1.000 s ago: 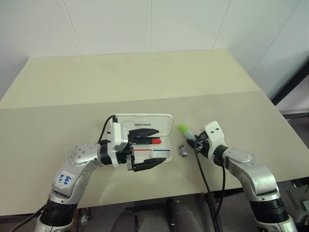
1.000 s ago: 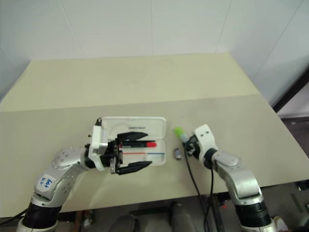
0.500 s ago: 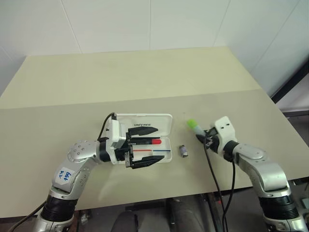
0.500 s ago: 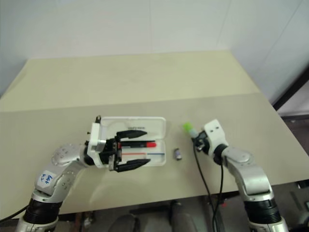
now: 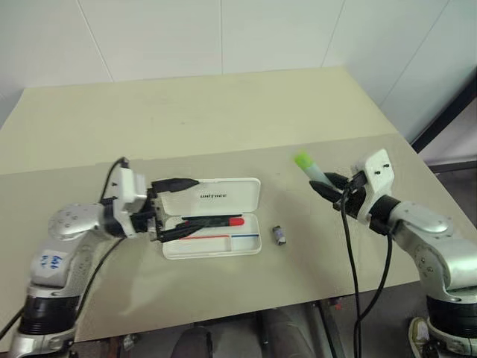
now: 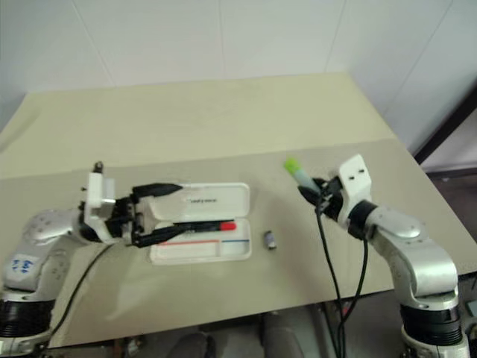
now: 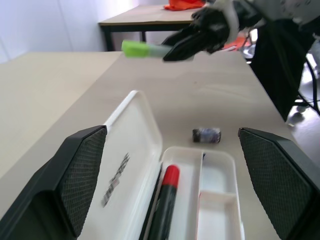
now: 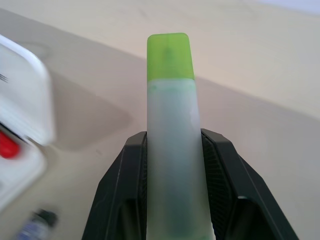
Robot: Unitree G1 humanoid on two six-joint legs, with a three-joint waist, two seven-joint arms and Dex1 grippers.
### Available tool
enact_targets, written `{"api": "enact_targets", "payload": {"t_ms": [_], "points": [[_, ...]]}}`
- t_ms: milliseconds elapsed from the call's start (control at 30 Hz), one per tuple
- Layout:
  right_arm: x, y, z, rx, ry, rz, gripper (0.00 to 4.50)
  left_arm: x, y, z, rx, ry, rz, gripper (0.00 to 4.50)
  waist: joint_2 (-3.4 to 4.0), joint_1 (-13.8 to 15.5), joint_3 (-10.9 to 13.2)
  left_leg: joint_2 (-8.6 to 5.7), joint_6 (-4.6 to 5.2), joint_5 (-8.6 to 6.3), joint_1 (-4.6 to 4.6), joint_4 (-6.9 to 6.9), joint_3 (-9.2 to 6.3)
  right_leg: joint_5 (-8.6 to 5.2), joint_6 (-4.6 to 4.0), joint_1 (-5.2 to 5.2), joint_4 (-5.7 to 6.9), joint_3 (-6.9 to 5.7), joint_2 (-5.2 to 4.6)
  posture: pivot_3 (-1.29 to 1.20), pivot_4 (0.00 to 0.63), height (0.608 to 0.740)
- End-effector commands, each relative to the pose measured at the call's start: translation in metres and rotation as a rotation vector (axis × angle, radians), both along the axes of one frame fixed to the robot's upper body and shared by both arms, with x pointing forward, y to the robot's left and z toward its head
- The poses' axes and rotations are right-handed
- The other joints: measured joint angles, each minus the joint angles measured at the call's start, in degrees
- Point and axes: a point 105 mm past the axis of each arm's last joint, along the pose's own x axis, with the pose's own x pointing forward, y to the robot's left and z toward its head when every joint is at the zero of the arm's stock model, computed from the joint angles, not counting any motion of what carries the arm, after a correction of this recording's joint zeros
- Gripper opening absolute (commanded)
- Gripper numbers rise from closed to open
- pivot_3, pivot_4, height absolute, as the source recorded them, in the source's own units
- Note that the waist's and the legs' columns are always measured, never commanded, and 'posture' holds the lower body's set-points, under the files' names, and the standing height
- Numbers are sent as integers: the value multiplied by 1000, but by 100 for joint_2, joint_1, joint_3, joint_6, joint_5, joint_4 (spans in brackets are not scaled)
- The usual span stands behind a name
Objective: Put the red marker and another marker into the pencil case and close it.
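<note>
Right pincer (image 5: 330, 184) grips green marker (image 5: 311, 168) – well right of pencil case (image 5: 212, 217).

Setting: a robot test room or lab, as far as the views tell.
Walls: plain white panels (image 5: 223, 37) with thin seams, bare.
Work surface: wide beige table (image 5: 223, 119), one seam line across it, standing in a corner of the room.
Second table: same beige top on a black frame (image 7: 135, 22), seen behind in the left wrist view; something orange (image 7: 182, 5) lies on it.
Cabling: black cable (image 5: 350, 246) hangs from the right arm over the table edge.
</note>
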Motion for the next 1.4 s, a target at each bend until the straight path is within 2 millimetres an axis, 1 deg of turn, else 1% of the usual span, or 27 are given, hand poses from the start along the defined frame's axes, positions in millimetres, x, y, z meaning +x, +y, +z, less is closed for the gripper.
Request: {"api": "enact_targets", "payload": {"t_ms": [33,167,300,400,500,600,733,833,967,1033,1133,1200,1300,1400], "points": [[-14,15,17,-11,-34,114,1099,-14,8,7,16,-19,-19,4500,1,2,1,1,1,-3,-3,0,0,0,0,0,1,-2,-1,0,150,740],[-30,28,18,-32,5,232,1099,-25,13,4,27,-2,-28,4500,2,14,2,5,-4,-17,-10,0,-1,-4,2,-4,-6,-10,-13,0,150,740],[-42,33,16,-53,41,305,1099,-33,16,2,31,12,-20,4500,3,32,2,4,-10,-27,-17,1,-5,-6,6,-6,-20,-15,-21,0,150,740],[-57,38,17,-65,73,394,1099,-40,19,1,40,23,-19,4500,3,37,2,3,-8,-32,-18,0,-4,-6,8,-6,-29,-15,-25,0,150,740],[-72,47,18,-71,106,488,1099,-44,22,0,47,36,-17,4500,3,34,2,5,-7,-36,-18,1,-3,-6,8,-6,-33,-18,-25,0,150,740],[-78,53,15,-93,134,546,1099,-46,25,0,51,41,-15,4500,4,35,3,5,-7,-37,-16,1,0,-7,8,-6,-32,-18,-24,0,150,740],[-62,73,-5,-121,163,556,1099,-45,32,-1,67,46,-11,4500,0,-1,3,5,-7,-37,-2,6,25,-10,3,-5,-41,-13,-21,0,150,740],[-61,80,-11,-133,160,585,1099,-46,33,-1,69,48,-18,4500,3,4,5,6,-7,-37,0,8,29,-13,-2,-8,-34,-16,-16,0,150,740],[-61,107,-22,-126,174,672,1099,-48,35,-2,71,58,-31,4500,2,1,5,7,-7,-37,-6,9,29,-13,-2,-14,-17,-16,-16,0,150,740],[-58,116,-24,-129,168,694,1099,-48,36,-3,73,60,-32,4500,2,-11,4,9,-8,-37,-4,9,29,-13,-2,-17,1,-13,-16,0,150,740],[-53,129,-34,-163,176,709,1099,-49,38,-4,76,63,-35,4500,2,-5,4,9,-8,-37,-7,9,28,-13,-3,-24,6,-15,-17,0,150,740],[-52,139,-41,-202,171,749,1099,-50,38,-4,76,65,-37,4500,2,-5,4,9,-8,-37,-13,9,26,-13,-3,-31,10,-15,-20,0,150,740],[-49,149,-46,-231,160,783,1099,-49,39,-4,76,63,-37,4500,2,-5,4,9,-9,-37,-19,9,25,-13,-3,-42,14,-18,-22,0,150,740],[-47,160,-48,-263,134,823,1099,-49,38,-4,73,58,-33,4500,1,-5,4,1,-12,-38,-40,16,22,-13,-4,-84,48,-19,-36,0,150,740]]}}
